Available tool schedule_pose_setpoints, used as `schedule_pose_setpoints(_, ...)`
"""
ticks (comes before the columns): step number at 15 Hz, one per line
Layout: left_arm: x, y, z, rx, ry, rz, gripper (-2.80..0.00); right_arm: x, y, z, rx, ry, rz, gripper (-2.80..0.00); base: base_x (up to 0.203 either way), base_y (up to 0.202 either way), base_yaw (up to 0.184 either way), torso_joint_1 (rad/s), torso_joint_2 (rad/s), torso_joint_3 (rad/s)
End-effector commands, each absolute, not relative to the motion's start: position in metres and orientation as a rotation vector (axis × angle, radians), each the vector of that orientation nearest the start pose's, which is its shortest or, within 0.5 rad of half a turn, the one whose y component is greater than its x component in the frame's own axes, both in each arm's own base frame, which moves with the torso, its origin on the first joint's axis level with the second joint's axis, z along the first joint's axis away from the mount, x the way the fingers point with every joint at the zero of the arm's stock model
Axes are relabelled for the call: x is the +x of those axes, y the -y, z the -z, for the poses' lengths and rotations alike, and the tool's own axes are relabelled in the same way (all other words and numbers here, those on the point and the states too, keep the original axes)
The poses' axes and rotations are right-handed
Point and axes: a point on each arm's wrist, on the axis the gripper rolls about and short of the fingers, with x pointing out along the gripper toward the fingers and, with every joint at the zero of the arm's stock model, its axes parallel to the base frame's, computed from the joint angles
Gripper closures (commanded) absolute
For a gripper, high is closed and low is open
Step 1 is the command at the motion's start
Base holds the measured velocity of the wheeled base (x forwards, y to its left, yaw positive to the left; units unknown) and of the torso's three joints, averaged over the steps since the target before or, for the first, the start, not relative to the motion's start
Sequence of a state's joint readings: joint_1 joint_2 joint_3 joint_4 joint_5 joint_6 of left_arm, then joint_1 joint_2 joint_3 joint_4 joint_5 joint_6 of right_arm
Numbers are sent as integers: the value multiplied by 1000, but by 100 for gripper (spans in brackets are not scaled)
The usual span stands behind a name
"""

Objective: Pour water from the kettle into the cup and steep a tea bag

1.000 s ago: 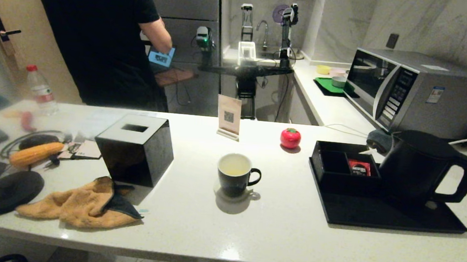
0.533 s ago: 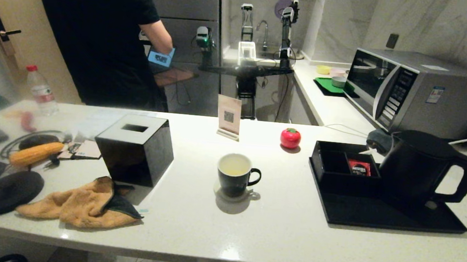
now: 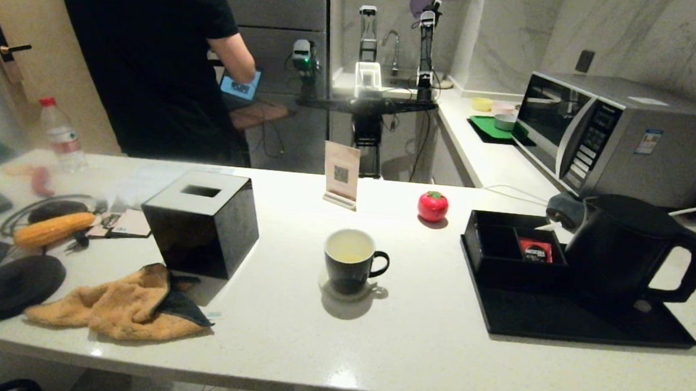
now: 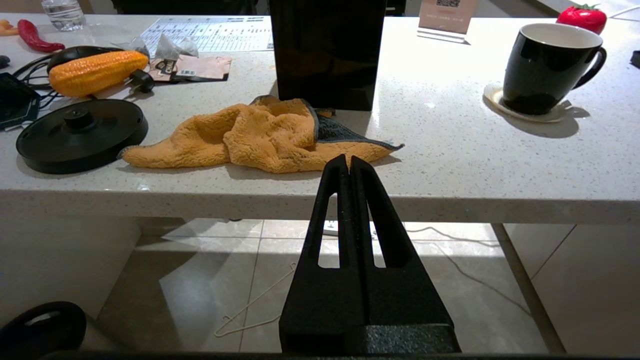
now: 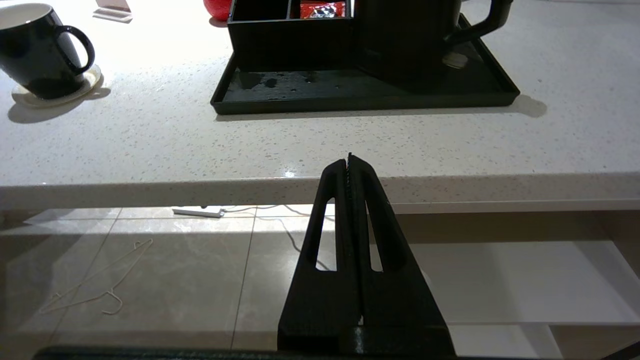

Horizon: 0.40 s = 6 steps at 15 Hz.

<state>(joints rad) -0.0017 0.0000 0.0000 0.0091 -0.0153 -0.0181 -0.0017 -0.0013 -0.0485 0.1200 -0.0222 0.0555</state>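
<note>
Head view shows neither arm; I keep the left gripper (image 4: 349, 162) and right gripper (image 5: 349, 160) pinched closed, empty, above counter height, cup (image 3: 349, 261) and kettle (image 3: 623, 251) well beyond the fingers.

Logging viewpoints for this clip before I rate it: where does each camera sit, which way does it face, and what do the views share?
Head view: high, looking forward and down over the white counter; no arm shows.
Left wrist view: above counter height, facing the orange cloth; shut left gripper in the foreground.
Right wrist view: above counter height, facing the black tray and kettle; shut right gripper shows.
Shared: the cup on its coaster appears in all three.
</note>
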Motion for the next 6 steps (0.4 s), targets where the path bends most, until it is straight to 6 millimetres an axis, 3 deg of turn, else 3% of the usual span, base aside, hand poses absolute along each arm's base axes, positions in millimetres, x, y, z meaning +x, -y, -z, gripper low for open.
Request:
schedule_pose_setpoints(1,-23,0,-75,-18,-9,17,0,-27,1,-77,67,-69,47,0,0,0,0,0,0,0)
schedule_pose_setpoints(6,-23,0,-75,-18,-9,17,0,-27,1,-77,73,-67,48,0,0,0,0,0,0,0)
